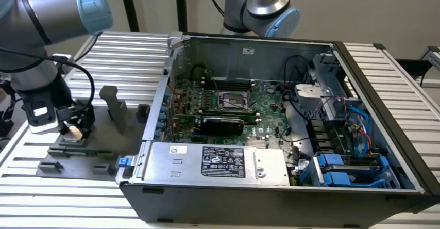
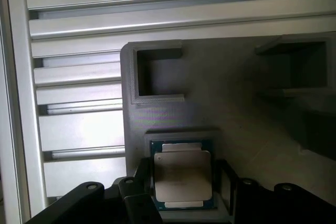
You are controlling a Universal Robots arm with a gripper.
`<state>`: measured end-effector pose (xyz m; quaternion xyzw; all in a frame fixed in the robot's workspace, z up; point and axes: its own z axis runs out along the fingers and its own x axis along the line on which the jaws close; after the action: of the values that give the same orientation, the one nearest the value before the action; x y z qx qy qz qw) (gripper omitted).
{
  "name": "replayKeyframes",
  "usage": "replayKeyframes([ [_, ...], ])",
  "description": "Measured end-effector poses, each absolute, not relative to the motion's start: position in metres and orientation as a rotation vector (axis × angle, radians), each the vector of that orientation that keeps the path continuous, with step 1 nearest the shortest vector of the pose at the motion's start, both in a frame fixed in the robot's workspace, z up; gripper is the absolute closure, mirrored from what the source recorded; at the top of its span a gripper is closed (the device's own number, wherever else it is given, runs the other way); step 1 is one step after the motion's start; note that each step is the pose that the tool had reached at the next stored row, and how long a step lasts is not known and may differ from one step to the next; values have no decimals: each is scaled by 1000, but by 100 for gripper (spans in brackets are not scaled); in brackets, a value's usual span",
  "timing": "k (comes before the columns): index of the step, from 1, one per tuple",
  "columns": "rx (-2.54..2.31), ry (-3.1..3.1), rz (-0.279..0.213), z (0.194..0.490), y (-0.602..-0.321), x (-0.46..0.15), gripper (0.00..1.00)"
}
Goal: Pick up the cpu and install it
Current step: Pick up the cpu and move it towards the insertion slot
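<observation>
Wrist view: cpu (image 2: pixel 182 177) lies in fixture (image 2: pixel 210 103), directly beneath tool (image 1: pixel 73 129).

Slotted aluminium table (image 1: pixel 402 84) under grey fixture plate (image 1: pixel 96 142) and open computer case (image 1: pixel 275 204).

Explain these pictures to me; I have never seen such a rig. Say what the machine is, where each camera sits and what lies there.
The machine is a robot arm ending in a pincer. The exterior view, taken off the arm, shows a slatted metal table carrying an open computer case with its processor socket. The wrist view comes from a camera on the arm's wrist: the cpu lies in a recess of a grey fixture, with the pincer over it. Whether it grips the chip is unclear.
</observation>
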<state>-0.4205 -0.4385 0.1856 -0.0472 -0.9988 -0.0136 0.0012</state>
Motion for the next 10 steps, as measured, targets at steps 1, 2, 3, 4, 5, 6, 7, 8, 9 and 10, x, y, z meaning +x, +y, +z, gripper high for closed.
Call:
replayKeyframes([
  [1, -148, -3136, -42, 186, -439, -420, 38],
  [2, -148, -3137, -42, 186, -439, -421, 38],
  [3, -148, -3138, -42, 186, -439, -421, 38],
  [4, -148, -3140, -42, 186, -439, -421, 38],
  [5, -149, -3142, -42, 186, -438, -421, 38],
  [6, -149, -3143, -42, 186, -438, -421, 38],
  [7, -149, -3144, -43, 185, -438, -422, 38],
  [8, -149, -3145, -43, 185, -439, -422, 38],
  [9, -149, -3146, -43, 185, -438, -422, 38],
  [10, -149, -3147, -43, 184, -438, -423, 38],
])
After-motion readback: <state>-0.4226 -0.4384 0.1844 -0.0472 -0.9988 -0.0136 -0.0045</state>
